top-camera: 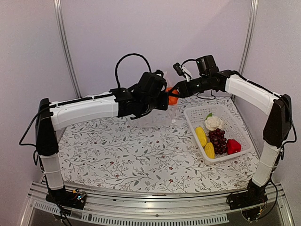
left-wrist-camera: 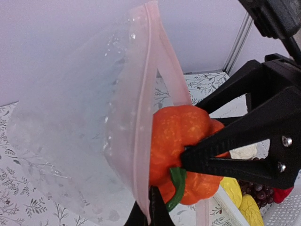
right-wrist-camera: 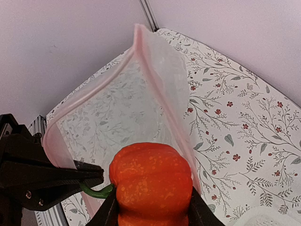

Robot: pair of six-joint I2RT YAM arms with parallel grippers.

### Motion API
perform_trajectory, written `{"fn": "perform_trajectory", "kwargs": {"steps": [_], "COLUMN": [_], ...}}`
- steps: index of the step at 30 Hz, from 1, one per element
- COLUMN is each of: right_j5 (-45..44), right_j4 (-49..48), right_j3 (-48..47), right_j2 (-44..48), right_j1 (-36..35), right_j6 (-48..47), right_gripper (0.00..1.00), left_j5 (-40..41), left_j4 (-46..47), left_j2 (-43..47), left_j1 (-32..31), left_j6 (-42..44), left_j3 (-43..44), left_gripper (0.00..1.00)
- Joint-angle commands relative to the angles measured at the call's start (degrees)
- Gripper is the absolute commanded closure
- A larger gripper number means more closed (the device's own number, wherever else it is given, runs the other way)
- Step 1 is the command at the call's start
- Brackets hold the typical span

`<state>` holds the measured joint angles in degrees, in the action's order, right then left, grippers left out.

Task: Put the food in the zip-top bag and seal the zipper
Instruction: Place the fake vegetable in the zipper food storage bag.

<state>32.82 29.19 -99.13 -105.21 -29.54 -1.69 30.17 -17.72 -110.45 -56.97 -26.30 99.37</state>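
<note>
A table covered with a floral-patterned cloth (top-camera: 131, 150) is seen beneath both arms. A white lattice plastic basket (top-camera: 207, 106) is set on its right side. A clear, crinkly zip-top plastic bag (top-camera: 151, 118) is held at the far middle of the table, and its mouth is spread open towards the right arm. The narrow pale pinkish zipper strip (left-wrist-camera: 143, 117) along that mouth is pinched at one edge by the left gripper (right-wrist-camera: 94, 175), whose fingers are closed on it. The right gripper (left-wrist-camera: 188, 157) is clamped on a ribbed orange toy piece with a green stem (right-wrist-camera: 150, 179). This piece is held at the bag's mouth, between the two lips of the strip, and is not yet fully inside. Contained in the basket are a white cauliflower with green leaves (top-camera: 213, 122), two yellow oblong pieces (top-camera: 201, 135), a cluster of dark purple grapes (top-camera: 217, 139) and a red pepper-like piece (top-camera: 233, 146).
</note>
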Motion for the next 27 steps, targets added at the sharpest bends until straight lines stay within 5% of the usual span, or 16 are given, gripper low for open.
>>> {"fn": "perform_trajectory", "kwargs": {"steps": [1, 6, 10, 14, 27], "right_j5": [-7.0, -10.4, -3.5, -4.4, -1.4], "right_j4": [2.0, 3.5, 4.3, 5.2, 9.5], "right_j3": [-2.8, -4.4, -4.7, -5.1, -2.4], "right_j2": [-2.0, -3.2, -3.6, -1.3, 11.0], "right_j1": [-2.9, -5.0, -5.0, -4.9, 2.1], "right_j6": [0.2, -0.8, -0.4, -0.8, -5.9], "right_gripper": [0.78, 0.72, 0.37, 0.24, 0.23], "left_j5": [-1.3, -1.4, -0.9, 0.2, 2.6], "left_j4": [1.4, 1.3, 1.1, 0.5, -2.7], "left_j2": [1.6, 1.7, 1.6, 2.0, 3.2], "left_j1": [0.4, 0.4, 0.4, 0.5, 2.9], "left_j6": [-0.2, -0.6, -0.9, -0.9, 0.8], "left_j3": [-0.2, -0.3, -0.5, -0.6, -0.6], "left_gripper": [1.00, 1.00, 1.00, 1.00, 1.00]}}
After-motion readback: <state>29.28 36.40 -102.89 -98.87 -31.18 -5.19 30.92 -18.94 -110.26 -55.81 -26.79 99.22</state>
